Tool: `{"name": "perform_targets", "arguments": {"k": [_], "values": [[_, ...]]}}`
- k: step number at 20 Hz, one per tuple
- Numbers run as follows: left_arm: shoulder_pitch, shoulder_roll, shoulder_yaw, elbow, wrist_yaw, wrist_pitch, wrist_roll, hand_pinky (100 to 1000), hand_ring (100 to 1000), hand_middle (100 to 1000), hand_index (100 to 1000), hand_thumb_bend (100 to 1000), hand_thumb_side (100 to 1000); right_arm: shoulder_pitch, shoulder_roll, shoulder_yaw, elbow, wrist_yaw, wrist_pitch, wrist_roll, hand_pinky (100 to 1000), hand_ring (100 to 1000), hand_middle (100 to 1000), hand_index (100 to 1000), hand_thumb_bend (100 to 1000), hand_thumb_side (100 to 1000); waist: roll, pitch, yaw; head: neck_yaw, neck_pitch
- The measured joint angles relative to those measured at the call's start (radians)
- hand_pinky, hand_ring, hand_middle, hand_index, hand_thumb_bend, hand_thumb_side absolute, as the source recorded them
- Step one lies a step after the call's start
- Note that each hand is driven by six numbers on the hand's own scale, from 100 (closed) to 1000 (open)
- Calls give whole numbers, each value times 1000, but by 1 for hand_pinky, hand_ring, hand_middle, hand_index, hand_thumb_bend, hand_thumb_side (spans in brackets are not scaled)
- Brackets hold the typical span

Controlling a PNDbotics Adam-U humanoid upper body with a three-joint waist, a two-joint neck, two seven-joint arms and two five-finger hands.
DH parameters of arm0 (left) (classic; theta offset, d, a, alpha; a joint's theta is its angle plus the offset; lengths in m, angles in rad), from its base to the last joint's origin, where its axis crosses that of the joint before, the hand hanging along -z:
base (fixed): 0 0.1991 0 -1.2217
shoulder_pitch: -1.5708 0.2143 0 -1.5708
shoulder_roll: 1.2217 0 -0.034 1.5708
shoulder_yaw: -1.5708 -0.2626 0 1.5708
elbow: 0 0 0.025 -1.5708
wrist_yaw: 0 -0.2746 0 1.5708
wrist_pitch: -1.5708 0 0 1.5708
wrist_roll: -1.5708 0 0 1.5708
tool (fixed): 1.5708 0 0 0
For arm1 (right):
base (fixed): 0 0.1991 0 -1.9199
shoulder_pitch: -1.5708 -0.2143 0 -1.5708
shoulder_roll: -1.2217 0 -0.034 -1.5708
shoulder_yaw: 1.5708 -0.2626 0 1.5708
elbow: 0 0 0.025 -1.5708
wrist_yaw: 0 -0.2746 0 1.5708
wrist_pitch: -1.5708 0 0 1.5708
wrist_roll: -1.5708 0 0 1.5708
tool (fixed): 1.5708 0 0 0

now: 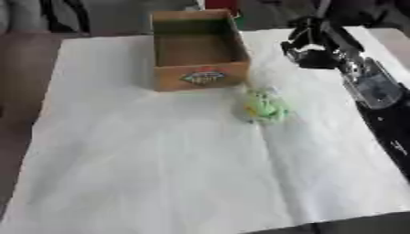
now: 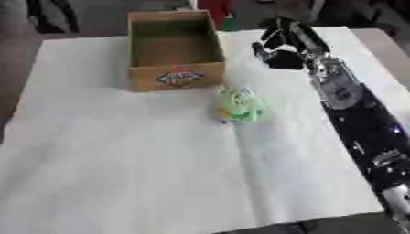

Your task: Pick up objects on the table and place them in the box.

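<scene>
An open cardboard box [image 1: 200,75] with a coloured label on its front stands at the back middle of the white-covered table [image 1: 144,160]; its inside looks empty. A small green and yellow object [image 1: 265,106] lies just in front of the box's right front corner. My right arm reaches in from the lower right, and my right hand [image 2: 280,48] hovers to the right of the box, beyond the green object, with nothing in it. Its fingers look loosely curled, though blur hides their exact pose. My left hand is out of sight.
A red object [image 2: 214,8] stands behind the box at the table's far edge. Dark chair shapes sit beyond the table at the top left. Wide bare cloth lies in front and to the left.
</scene>
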Motion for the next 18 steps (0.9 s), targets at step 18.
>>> {"name": "perform_targets", "arguments": {"k": [18], "values": [[3,0,0,0,0,0,0,759,653,618,613,197,440,-1,-11,184,-80,-112,-59,292,718,721,710,845,412,125,-6,-3,-11,-7,5]]}}
